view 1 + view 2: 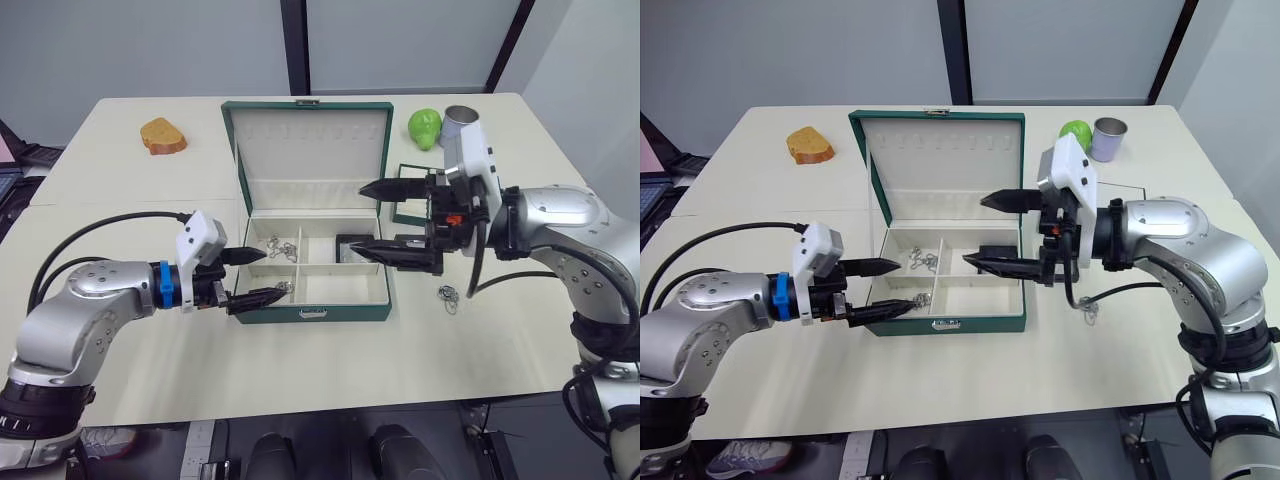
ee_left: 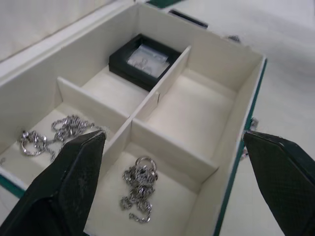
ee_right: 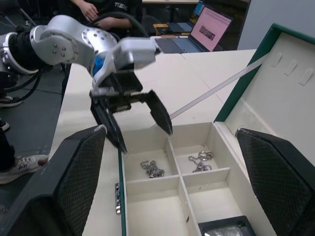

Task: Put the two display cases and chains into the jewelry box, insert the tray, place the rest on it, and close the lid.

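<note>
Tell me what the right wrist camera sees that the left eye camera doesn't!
Extra in the right wrist view: a seated person beyond the table.

Extra in the left eye view: a brown bread-shaped thing, a green object, a grey cup and a loose chain lying on the table beside the box.

Shared: the open jewelry box, two chain bunches and a display case inside it, and the open left tool.

The jewelry box [image 1: 310,313] sits mid-frame, lid [image 1: 308,150] upright. Two chains [image 2: 139,189] fill its left compartments; one display case [image 2: 143,61] lies back-right.
</note>
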Robot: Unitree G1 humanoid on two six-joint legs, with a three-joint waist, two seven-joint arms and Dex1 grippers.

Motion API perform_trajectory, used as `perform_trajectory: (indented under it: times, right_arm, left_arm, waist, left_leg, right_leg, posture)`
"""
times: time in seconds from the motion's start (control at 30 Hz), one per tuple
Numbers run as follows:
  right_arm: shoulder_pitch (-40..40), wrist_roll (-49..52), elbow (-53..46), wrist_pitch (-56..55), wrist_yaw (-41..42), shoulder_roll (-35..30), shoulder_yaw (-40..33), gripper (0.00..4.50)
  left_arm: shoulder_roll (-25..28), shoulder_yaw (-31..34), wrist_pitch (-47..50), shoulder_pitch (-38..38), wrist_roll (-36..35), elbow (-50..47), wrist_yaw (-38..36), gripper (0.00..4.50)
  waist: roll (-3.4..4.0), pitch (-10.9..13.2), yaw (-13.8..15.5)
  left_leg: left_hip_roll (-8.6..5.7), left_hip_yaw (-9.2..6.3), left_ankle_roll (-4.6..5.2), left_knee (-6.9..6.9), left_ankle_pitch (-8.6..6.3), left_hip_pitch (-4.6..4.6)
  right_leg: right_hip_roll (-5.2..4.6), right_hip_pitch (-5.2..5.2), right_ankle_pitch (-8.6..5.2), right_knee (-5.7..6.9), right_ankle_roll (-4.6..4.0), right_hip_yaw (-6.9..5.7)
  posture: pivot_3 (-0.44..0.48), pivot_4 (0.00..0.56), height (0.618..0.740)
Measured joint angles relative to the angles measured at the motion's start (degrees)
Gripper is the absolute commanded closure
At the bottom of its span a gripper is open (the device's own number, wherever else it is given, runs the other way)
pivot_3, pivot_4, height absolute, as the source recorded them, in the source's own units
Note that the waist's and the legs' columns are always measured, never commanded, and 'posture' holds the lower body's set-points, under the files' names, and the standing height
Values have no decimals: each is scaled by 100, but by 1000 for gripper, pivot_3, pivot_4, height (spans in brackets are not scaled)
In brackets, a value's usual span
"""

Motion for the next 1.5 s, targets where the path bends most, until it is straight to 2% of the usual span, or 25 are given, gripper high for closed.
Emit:
perform_trajectory:
  times: [0.13,0.27,0.37,0.53,0.7,0.93,1.33,1.5]
  right_arm:
    - [777,-28,104,-306,471,-774,-630,0]
    - [1728,-36,454,-432,806,-1215,-1264,0]
    - [2417,-62,831,-582,958,-1276,-1638,0]
    - [2903,-693,1799,-1276,908,-1272,-1763,0]
    - [2934,-1202,2844,-2008,587,-1075,-1888,0]
    - [2916,-1544,3501,-2570,603,-1075,-1908,0]
    - [2726,-1593,3588,-2591,868,-1171,-1855,0]
    - [2304,-1450,3358,-1963,1466,-1512,-1432,0]
  left_arm:
    - [85,853,582,-87,-887,-129,191,38]
    - [429,1644,785,333,-1055,-64,310,38]
    - [639,2092,642,1098,-659,51,333,38]
    - [428,2651,-219,2229,217,604,352,38]
    - [-7,2768,-1030,2958,838,1023,424,38]
    - [-96,2940,-1407,3116,980,1033,560,38]
    - [-132,2731,-1298,3025,925,868,563,38]
    - [-55,2151,-989,2367,516,247,399,38]
  waist:
    - [-2,0,43]
    - [-2,0,61]
    - [-1,0,44]
    - [-1,1,39]
    - [-1,1,41]
    - [-1,1,117]
    - [-1,1,122]
    - [3,2,131]
  left_leg:
    - [0,-3,1,0,-1,2]
    - [-1,-1,1,-1,-1,16]
    - [-1,1,1,-4,-1,24]
    - [-1,5,1,-6,-1,30]
    - [-1,7,1,-8,-1,29]
    - [-1,9,0,-7,-1,33]
    - [0,9,0,-6,-1,34]
    - [0,7,0,-2,0,37]
  right_leg:
    - [0,11,0,-7,0,-4]
    - [3,17,0,-8,0,10]
    - [6,18,0,-8,0,20]
    - [6,21,0,-7,0,20]
    - [6,25,0,-6,0,21]
    - [5,31,0,-3,0,23]
    - [5,32,0,0,0,23]
    - [5,37,0,4,0,21]
  posture:
    - [0,150,740]
    - [0,150,740]
    - [0,150,740]
    - [0,150,740]
    - [0,150,740]
    - [0,150,740]
    - [0,150,740]
    - [0,150,740]
